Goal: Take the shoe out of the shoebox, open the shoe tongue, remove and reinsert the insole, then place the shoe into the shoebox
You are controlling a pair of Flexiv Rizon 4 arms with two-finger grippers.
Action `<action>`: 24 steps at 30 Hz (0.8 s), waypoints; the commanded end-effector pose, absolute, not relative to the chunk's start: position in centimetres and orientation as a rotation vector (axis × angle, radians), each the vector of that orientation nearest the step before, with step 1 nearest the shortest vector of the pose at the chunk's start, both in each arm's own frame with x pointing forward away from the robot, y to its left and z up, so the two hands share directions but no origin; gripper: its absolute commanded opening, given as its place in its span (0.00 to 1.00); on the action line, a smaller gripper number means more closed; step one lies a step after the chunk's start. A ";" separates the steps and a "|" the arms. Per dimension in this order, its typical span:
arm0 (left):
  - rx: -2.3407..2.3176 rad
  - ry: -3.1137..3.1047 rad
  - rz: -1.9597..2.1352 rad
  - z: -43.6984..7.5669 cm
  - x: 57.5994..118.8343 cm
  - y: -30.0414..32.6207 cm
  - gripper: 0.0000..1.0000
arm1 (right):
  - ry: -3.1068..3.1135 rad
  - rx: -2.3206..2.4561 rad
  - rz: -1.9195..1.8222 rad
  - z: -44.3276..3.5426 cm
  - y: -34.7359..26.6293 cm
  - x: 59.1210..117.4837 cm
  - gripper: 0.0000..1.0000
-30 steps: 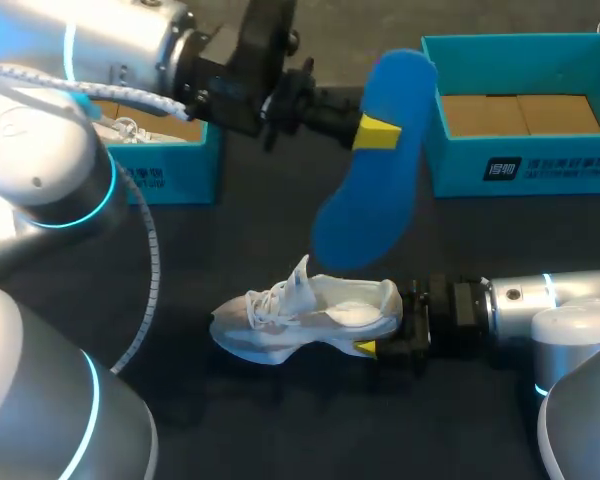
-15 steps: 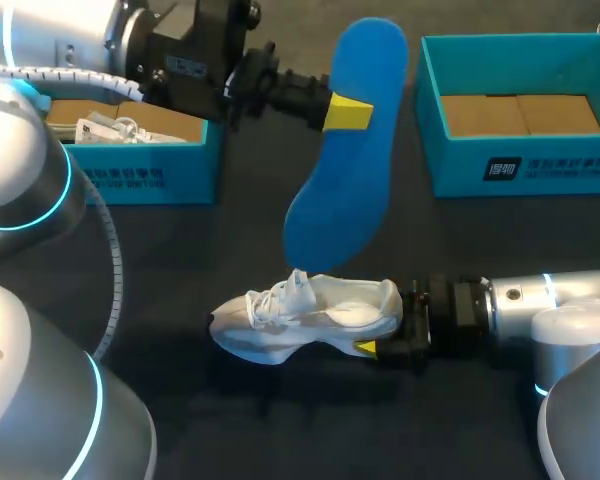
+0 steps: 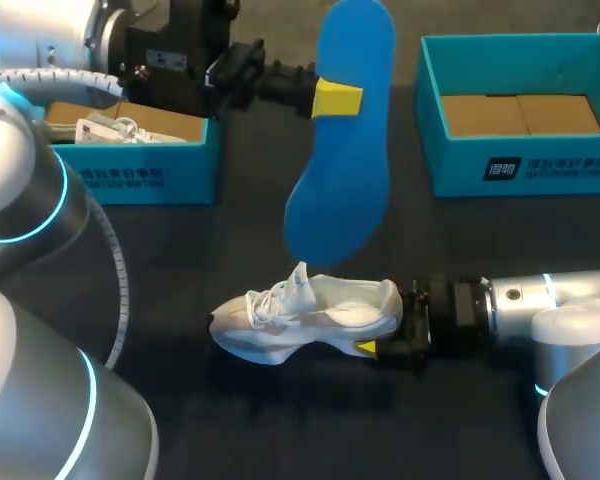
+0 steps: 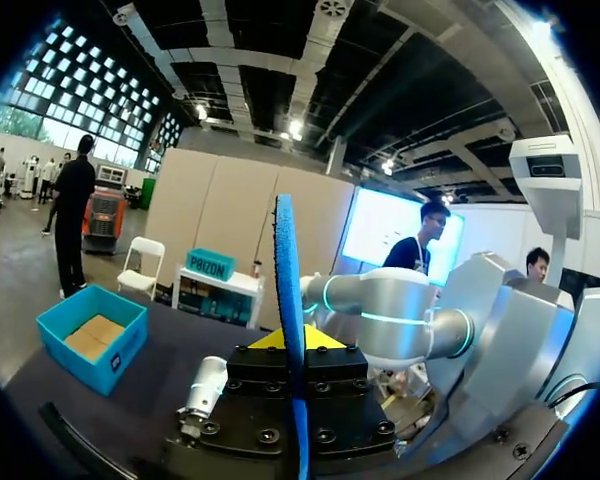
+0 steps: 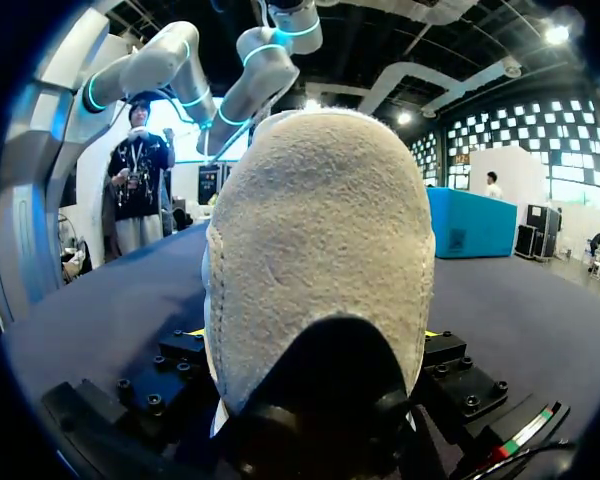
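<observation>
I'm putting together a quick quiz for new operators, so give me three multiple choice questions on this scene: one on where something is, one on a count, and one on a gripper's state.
1. Where is the blue insole relative to the white sneaker?
A. Inside it
B. Lying flat beside it
C. In the air above it, held by the left gripper

2. How many teal shoeboxes are on the table?
A. One
B. Two
C. Three

3. What is the right gripper doing?
A. Shut on the sneaker's heel
B. Open, clear of the sneaker
C. Shut on the insole

Answers:
1 C: the insole hangs upright from the yellow tips, over the sneaker.
2 B: one shoebox stands at the left and one at the right.
3 A: the right wrist view shows the heel filling the space between its fingers.
</observation>
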State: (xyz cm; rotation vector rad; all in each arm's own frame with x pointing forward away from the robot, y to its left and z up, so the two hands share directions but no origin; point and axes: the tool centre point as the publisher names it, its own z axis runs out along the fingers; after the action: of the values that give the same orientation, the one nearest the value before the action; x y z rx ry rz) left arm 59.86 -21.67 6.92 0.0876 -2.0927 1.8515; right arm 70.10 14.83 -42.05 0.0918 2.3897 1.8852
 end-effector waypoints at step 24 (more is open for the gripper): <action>0.151 -2.039 1.831 8.4 57.0 -18.8 0.00 | 2.392 0.093 1.880 -42.0 14.9 70.0 0.00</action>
State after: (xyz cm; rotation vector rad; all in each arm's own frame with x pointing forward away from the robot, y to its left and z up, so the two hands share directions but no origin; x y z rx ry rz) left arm 57.33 -18.81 8.43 0.1358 -2.0363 1.8250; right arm 70.11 14.83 -42.05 0.0918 2.3897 1.8852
